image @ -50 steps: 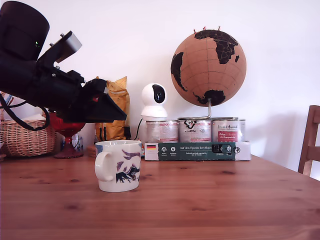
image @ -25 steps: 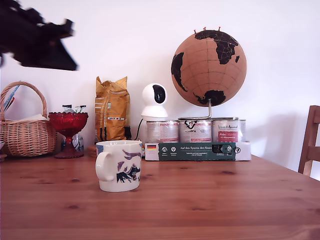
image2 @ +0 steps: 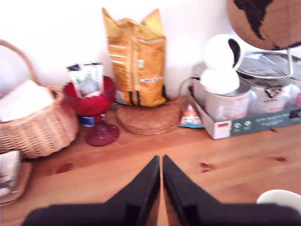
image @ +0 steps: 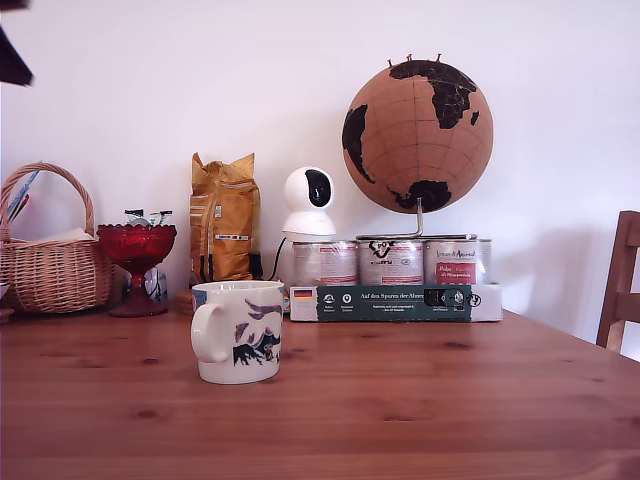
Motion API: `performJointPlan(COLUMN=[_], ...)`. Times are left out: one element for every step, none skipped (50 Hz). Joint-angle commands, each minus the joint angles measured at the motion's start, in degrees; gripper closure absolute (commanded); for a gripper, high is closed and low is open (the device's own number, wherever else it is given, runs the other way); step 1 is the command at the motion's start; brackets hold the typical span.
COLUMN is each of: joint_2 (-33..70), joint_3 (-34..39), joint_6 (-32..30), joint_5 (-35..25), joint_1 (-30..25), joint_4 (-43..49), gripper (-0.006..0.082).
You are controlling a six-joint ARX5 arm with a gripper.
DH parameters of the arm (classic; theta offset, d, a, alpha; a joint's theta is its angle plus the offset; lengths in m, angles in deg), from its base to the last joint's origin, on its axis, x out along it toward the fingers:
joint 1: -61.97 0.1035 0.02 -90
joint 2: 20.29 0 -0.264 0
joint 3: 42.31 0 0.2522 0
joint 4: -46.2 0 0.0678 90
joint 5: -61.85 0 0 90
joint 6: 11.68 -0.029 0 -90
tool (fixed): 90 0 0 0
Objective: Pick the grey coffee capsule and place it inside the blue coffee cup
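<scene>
Open table (image: 450, 400): bare wood all around the blue coffee cup (image: 238, 331) and forward of it, with nothing above its mouth. Rear edge blocked along the wall, from the exterior view's left: wicker basket (image: 50, 260), red goblet (image: 136, 262), yellow bag (image: 224, 218), white camera (image: 309, 203), tins in a tray (image: 392, 300), globe (image: 417, 123).

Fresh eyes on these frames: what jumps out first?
The big cork globe dominates the exterior view's right, standing on a row of tins at the back of the table. Next comes the cream mug with blue artwork, alone in front on the wooden table. In the wrist view the gripper fills the foreground, its black fingers nearly together, with nothing visible between them.
</scene>
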Motion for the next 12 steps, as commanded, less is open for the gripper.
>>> performJointPlan(joint_2=[-1.8, -2.5, -3.1, -3.8, -4.5, -5.2, -5.9, -6.6, -7.1, -7.9, -8.5, -9.1], joint_3=[0.0, 0.0, 0.0, 0.0, 0.0, 0.0, 0.0, 0.0, 0.0, 0.0, 0.0, 0.0], joint_6=[-0.3, -0.3, -0.3, -0.3, -0.2, -0.2, -0.2, -0.2, -0.2, -0.2, -0.2, -0.2], joint_5=[0.2, 0.2, 0.2, 0.3, 0.5, 0.7, 0.9, 1.0, 1.0, 1.0, 1.1, 1.2], joint_1=[1.0, 1.3, 1.5, 1.8, 2.0, 2.2, 2.4, 2.6, 2.8, 3.0, 3.1, 3.2], joint_4=[0.9, 1.3, 1.7, 2.2, 2.5, 3.0, 3.4, 3.9, 4.3, 4.7, 5.0, 5.3], gripper=[0.0786, 0.0786, 0.0786, 0.0786, 0.0786, 0.0786, 0.0786, 0.0786, 0.0786, 0.0786, 0.0786, 0.0786])
